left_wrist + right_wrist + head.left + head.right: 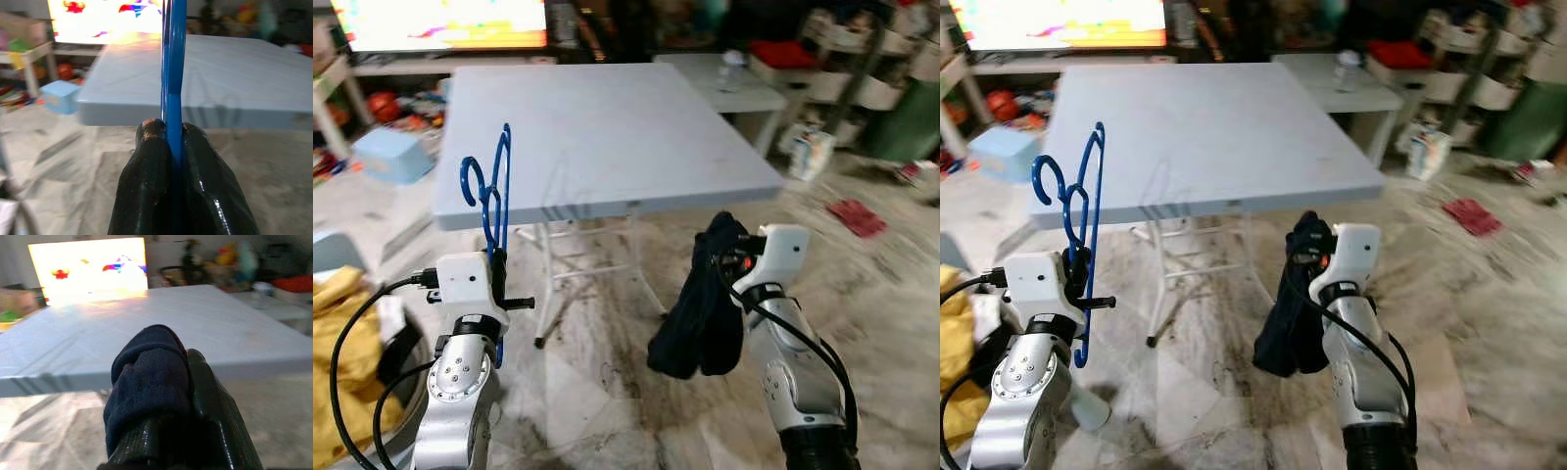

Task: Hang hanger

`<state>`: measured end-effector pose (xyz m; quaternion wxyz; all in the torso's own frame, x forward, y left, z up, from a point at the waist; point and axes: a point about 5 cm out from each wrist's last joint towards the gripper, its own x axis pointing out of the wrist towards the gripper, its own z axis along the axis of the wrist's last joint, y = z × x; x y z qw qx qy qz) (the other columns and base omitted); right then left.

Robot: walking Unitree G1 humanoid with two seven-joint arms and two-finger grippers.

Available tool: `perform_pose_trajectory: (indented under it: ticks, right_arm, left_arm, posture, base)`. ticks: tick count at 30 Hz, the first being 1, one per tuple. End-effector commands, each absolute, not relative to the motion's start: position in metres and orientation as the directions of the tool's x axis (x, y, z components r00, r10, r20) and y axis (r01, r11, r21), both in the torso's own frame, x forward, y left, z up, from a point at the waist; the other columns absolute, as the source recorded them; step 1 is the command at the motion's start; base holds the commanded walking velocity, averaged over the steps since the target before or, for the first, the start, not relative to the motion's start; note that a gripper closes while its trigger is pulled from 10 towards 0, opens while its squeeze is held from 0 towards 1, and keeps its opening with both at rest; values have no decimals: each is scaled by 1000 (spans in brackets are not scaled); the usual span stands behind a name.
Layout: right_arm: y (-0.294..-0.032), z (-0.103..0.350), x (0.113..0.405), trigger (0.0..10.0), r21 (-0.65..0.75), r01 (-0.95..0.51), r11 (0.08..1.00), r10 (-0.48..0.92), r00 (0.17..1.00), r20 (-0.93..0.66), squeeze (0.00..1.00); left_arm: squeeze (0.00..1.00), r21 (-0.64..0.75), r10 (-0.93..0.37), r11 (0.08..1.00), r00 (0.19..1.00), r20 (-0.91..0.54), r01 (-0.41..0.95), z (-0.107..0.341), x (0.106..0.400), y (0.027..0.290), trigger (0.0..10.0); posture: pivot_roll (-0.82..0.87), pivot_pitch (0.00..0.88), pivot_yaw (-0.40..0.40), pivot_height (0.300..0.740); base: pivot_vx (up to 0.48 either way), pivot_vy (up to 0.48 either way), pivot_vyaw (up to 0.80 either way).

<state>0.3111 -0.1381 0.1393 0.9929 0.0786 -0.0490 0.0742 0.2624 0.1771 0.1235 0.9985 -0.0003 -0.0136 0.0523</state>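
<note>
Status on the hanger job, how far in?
Done: both items picked up. In hand: left gripper clamps the blue hanger upright; right gripper holds a dark garment, facing the white table. Left: garment isn't on the hanger, and nothing is hung.

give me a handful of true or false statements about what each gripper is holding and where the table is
1. The left gripper is shut on a blue hanger. True.
2. The hanger lies flat on the table. False: it stands upright in the left gripper, in front of the white folding table, not resting on it.
3. The right gripper is shut on a dark navy garment. True.
4. The garment is already draped over the hanger. False: it hangs from the right gripper, apart from the hanger.
5. The table stands ahead of both grippers. True.
6. Yellow cloth sits to the robot's right. False: it is on its left.
</note>
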Motion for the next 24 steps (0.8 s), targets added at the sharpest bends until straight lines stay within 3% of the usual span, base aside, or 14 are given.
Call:
perform_pose_trajectory:
  ticks: [1,19,24]
  right_arm:
    - [-137,149,313,10000,121,-178,977,161,977,141,0]
    - [-133,147,312,10000,31,-232,972,225,963,146,0]
    - [-133,150,313,10000,21,-244,970,238,959,155,0]
  left_arm:
    - [0,-5,106,994,993,52,-106,129,262,173,10000]
    - [0,-29,108,994,993,44,-107,129,265,167,10000]
    - [0,-31,111,993,993,42,-110,129,265,162,10000]
  posture:
    - [133,14,-100,740]
    - [137,22,-134,740]
    - [140,28,-145,740]
  base:
    - [450,0,0]
    - [451,0,0]
    - [444,0,599]
